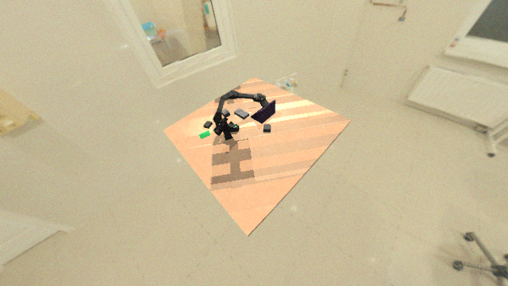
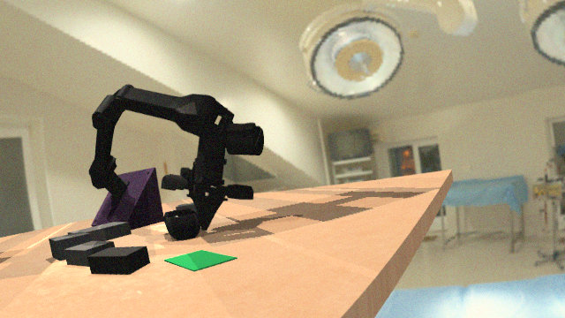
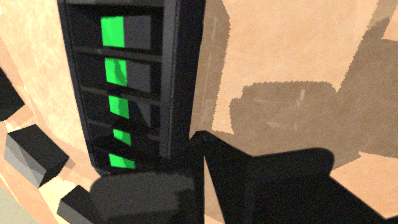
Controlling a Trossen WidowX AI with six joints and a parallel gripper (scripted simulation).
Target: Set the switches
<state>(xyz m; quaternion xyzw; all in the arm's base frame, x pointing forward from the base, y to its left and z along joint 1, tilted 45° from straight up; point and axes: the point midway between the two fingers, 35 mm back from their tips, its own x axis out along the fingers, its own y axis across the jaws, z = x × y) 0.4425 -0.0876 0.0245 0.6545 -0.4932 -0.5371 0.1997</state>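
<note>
The dark controller unit [image 3: 172, 75] [image 2: 182, 225] is beside the gripper on the bench. In the wrist view it runs down the left, and several rockers show, each with a green end on the left and a dark end on the right. The lower rockers are partly in shadow. The row's upper end is cut off by the picture's edge, so I cannot tell every setting. The label on the underside is hidden. My gripper [image 3: 201, 135] [image 2: 204, 229] is shut and empty, pointing down, with its tips low beside the unit's long side. I cannot tell whether they touch it.
A green card [image 1: 204, 134] [image 2: 200, 261] lies near the unit. Dark blocks [image 2: 119, 261] [image 3: 37, 155] lie beyond the unit's other side, with another block [image 1: 267, 128] apart from them. A purple wedge-shaped panel [image 1: 265, 112] [image 2: 140, 199] stands by the arm's base.
</note>
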